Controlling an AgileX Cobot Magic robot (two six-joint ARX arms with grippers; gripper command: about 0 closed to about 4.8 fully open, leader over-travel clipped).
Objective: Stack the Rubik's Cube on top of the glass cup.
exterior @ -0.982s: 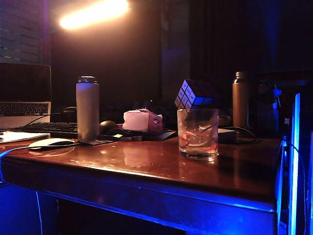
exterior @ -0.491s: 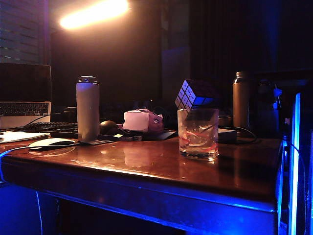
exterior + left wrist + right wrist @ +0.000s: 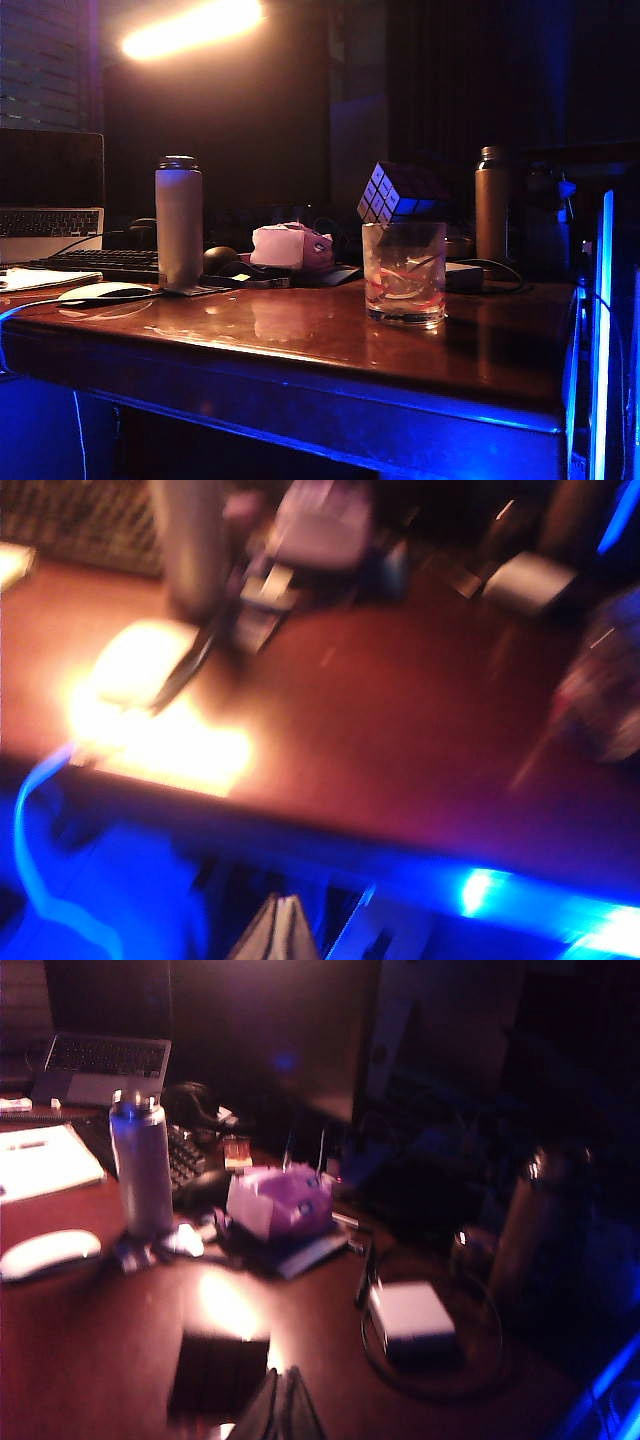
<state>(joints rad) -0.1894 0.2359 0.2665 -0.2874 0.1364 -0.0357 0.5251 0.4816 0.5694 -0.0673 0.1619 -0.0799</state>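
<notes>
- Glossy brown wood, the table (image 3: 300, 335), lit blue along its near edge; bare across the near middle, presumably kept as working room.
- Left gripper (image 3: 278, 930): absent from the exterior view; in its own wrist view, back off the near left edge of the table, nothing between the fingers; too blurred to tell whether together or apart; judged parked out of the way, with no part in the stack.
- Far left: a laptop (image 3: 50, 215), then a white mouse (image 3: 105, 292) near the left edge; bystanders, well apart from the task's things.
- Tall pale bottle (image 3: 178, 220): upright, left of centre; a pale pink bundle (image 3: 290, 245) just to its right and farther back; neither touching the glass.
- Right of centre: glass cup (image 3: 403, 272), upright on the table, reddish streaks showing through; Rubik's Cube (image 3: 395, 192) on top of it, tilted, low corner at the rim; probably canted because slightly narrower than the mouth, so slumped rather than flat; judged stacked, though not level.
- Right gripper (image 3: 285, 1405): also missing from the exterior view; fingers pressed together on nothing; a dark square block just ahead of the tips in its wrist view, possibly the cube's top, too dim to confirm; clear of the stack, likely to avoid nudging it.
- Far right: dark metal bottle (image 3: 491, 205), upright, behind and apart from the glass.
</notes>
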